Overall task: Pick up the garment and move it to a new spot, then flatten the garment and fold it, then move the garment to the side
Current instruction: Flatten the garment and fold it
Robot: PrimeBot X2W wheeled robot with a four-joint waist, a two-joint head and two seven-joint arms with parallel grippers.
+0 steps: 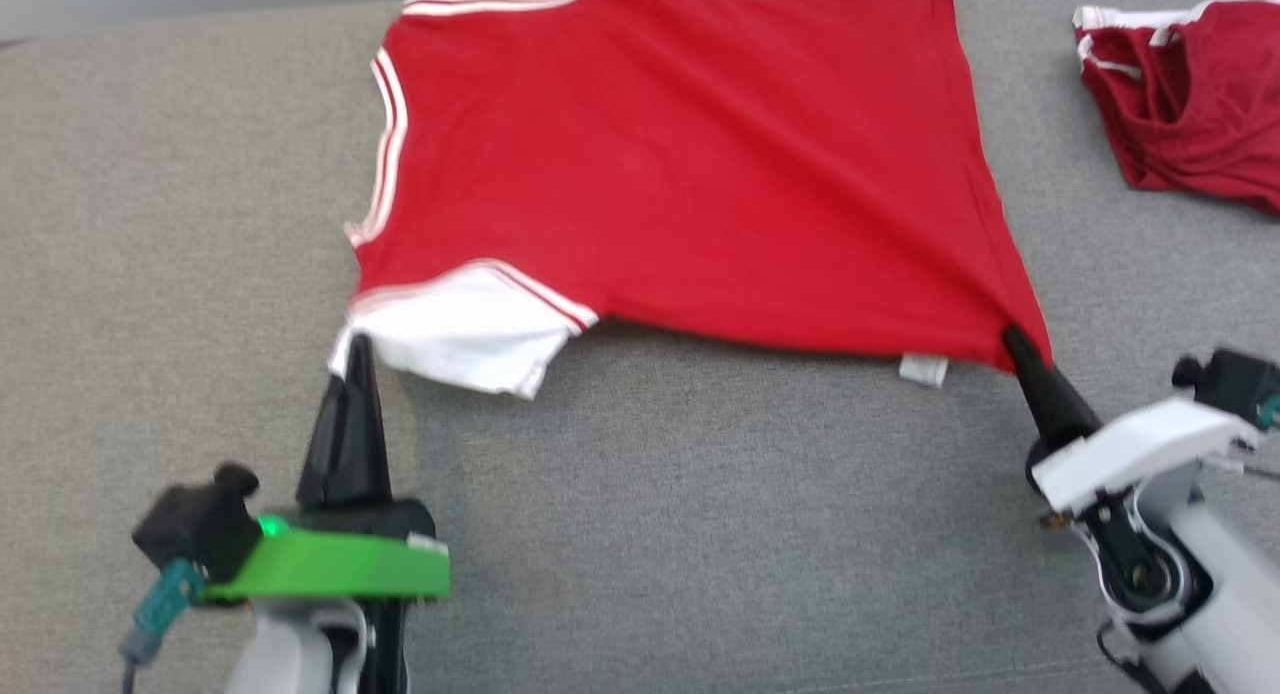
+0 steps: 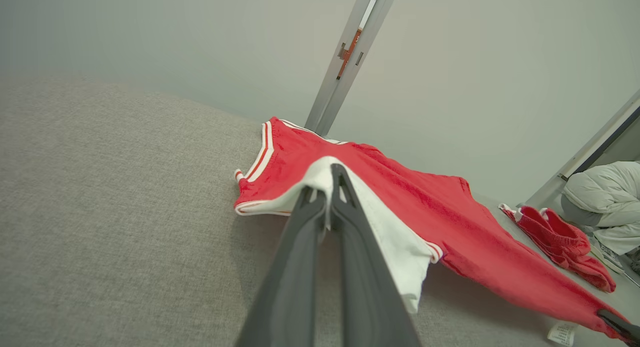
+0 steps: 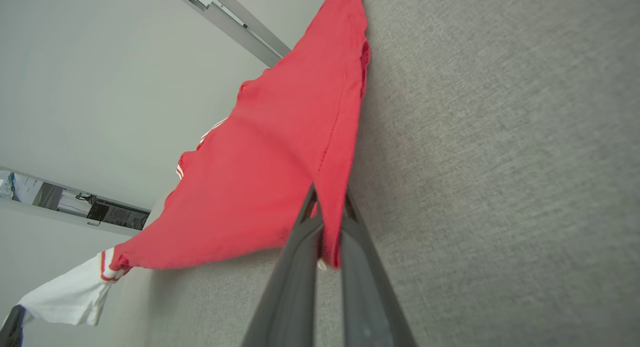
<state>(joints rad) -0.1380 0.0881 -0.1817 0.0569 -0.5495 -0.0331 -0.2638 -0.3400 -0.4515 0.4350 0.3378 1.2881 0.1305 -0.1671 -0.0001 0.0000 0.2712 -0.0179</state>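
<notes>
garment: red shirt (image 1: 680, 174), far part lying on the grey cushion (image 1: 700, 534), near edge lifted and pulled taut, probably to spread it flat.
left gripper (image 1: 357, 346): clamped on the white sleeve (image 1: 460, 324).
right gripper (image 1: 1012, 339): pinching the red hem corner.
aside: darker garment (image 1: 1190, 104), well apart.

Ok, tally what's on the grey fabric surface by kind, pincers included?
Red shirt with white sleeves: 1
Dark red crumpled garment: 1
Pincers, left pincer and right pincer, both shut on that shirt: 2
Total: 4
</notes>
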